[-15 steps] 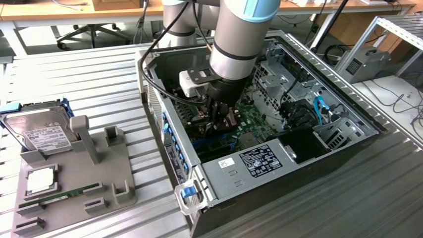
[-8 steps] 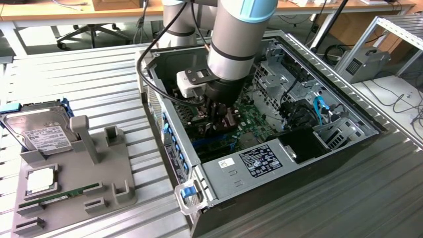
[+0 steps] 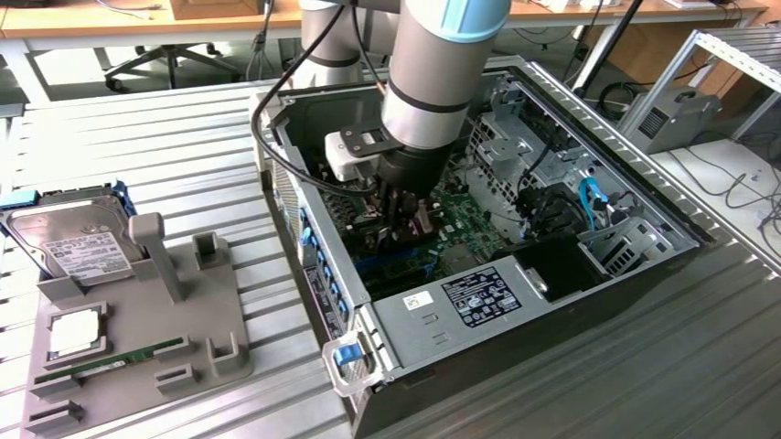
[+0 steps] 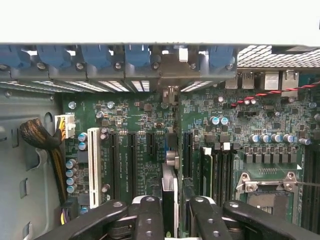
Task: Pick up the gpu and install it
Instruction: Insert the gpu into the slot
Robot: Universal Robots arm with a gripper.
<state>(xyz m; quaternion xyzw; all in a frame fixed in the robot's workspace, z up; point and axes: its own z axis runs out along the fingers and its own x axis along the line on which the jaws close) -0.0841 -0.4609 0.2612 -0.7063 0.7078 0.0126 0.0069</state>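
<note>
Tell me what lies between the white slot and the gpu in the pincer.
In the wrist view, black expansion slots on the green motherboard lie between the white slot and the gpu.

Green motherboard [image 4: 150, 130] w/ white slot [image 4: 93, 167], blue clips [image 4: 97, 55], black claw [image 4: 170, 212], red-black twisted wire [image 4: 270, 95].

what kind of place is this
Probably a robotics lab or workshop: an open computer case lies on a slatted metal table, a grey fixture holds spare parts, and desks stand behind.
</note>
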